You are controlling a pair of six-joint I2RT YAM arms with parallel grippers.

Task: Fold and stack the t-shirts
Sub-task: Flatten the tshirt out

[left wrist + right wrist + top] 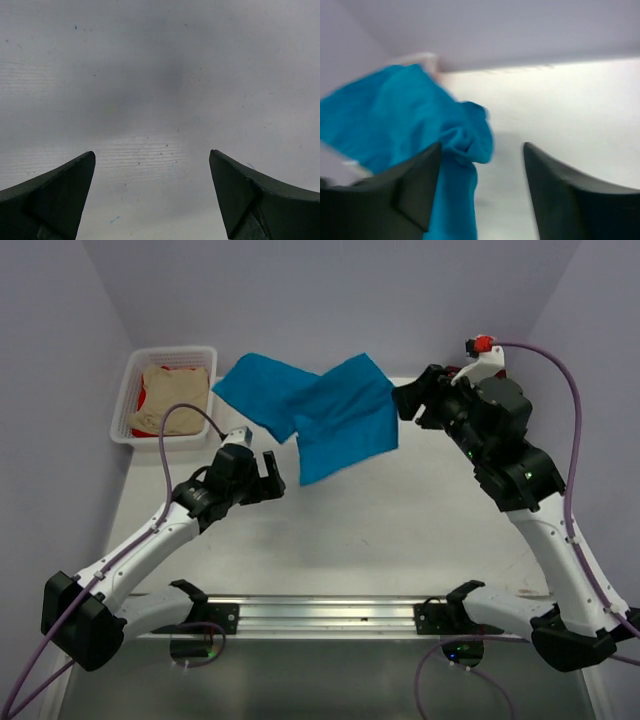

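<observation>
A teal-blue t-shirt (320,420) hangs spread and crumpled above the far middle of the table; I cannot tell what holds it up. My right gripper (406,400) is at its right edge. In the right wrist view the jaws (482,145) stand wide open, and the blurred teal cloth (395,115) lies bunched against the left finger (415,185). My left gripper (270,476) is open and empty, low, just under the shirt's left lower edge. The left wrist view shows only bare table between its open fingertips (151,155).
A white lattice basket (125,405) stands at the far left corner and holds a beige shirt (175,395) over a red one (143,395). The white table (400,520) is walled on three sides. A metal rail (320,615) joins the arm bases at the near edge.
</observation>
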